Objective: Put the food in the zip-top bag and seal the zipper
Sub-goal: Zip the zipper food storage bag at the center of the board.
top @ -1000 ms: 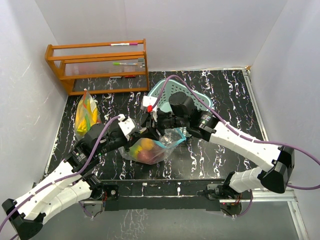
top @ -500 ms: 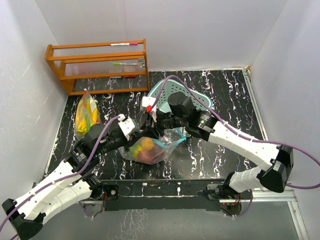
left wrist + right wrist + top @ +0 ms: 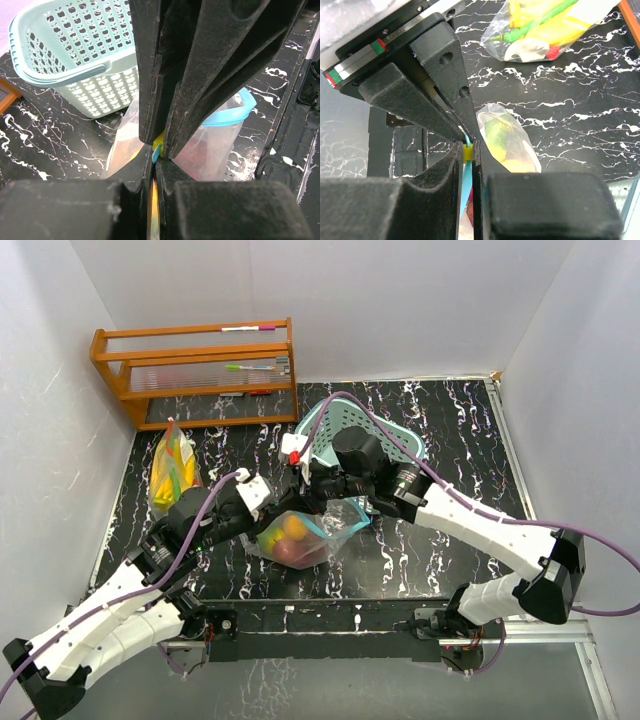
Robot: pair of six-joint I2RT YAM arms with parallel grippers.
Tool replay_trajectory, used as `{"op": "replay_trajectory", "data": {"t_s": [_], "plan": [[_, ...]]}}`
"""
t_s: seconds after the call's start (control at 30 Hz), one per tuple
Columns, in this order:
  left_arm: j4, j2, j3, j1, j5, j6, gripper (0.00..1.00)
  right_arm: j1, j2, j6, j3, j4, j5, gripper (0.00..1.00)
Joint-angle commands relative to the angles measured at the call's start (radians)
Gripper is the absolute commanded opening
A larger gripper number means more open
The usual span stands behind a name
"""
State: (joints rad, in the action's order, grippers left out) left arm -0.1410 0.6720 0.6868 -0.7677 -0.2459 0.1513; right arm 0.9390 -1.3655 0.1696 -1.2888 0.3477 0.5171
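Note:
The clear zip-top bag (image 3: 300,538) lies mid-table with food inside: an orange round fruit (image 3: 293,527), a red one (image 3: 290,553) and the green-yellow mango (image 3: 506,140). Both grippers meet at its top edge. My left gripper (image 3: 283,504) (image 3: 153,162) is shut on the bag's blue zipper strip (image 3: 241,107). My right gripper (image 3: 307,502) (image 3: 467,146) is shut on the yellow zipper slider (image 3: 468,152) (image 3: 158,141), fingertip to fingertip with the left one.
A second closed bag (image 3: 172,468) (image 3: 545,22) with bananas and a green pepper lies at the left. The pale teal mesh basket (image 3: 385,425) (image 3: 75,55) stands just behind the grippers. A wooden rack (image 3: 195,370) stands at the back left.
The right gripper has closed on the yellow slider. The left gripper has kept its grip.

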Motion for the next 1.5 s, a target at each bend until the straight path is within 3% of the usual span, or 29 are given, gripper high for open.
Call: {"op": "replay_trajectory", "data": {"t_s": [0.0,0.37,0.6,0.97,1.47], "plan": [[0.007,-0.047,0.066,-0.002,0.054,0.011,0.00,0.001,0.053,-0.021,0.003,0.009,-0.115,0.08],[0.026,-0.072,0.084,-0.002,0.114,0.026,0.00,0.000,0.169,-0.037,0.088,0.062,-0.265,0.08],[0.047,-0.065,0.080,-0.002,0.088,0.017,0.00,-0.001,0.163,-0.046,0.103,0.070,-0.237,0.08],[0.047,-0.035,0.012,-0.002,-0.115,0.074,0.00,-0.001,0.118,-0.025,0.005,0.018,-0.151,0.08],[0.022,0.026,0.023,-0.002,-0.141,0.108,0.08,-0.001,0.037,-0.022,-0.065,0.030,-0.036,0.08]]}}
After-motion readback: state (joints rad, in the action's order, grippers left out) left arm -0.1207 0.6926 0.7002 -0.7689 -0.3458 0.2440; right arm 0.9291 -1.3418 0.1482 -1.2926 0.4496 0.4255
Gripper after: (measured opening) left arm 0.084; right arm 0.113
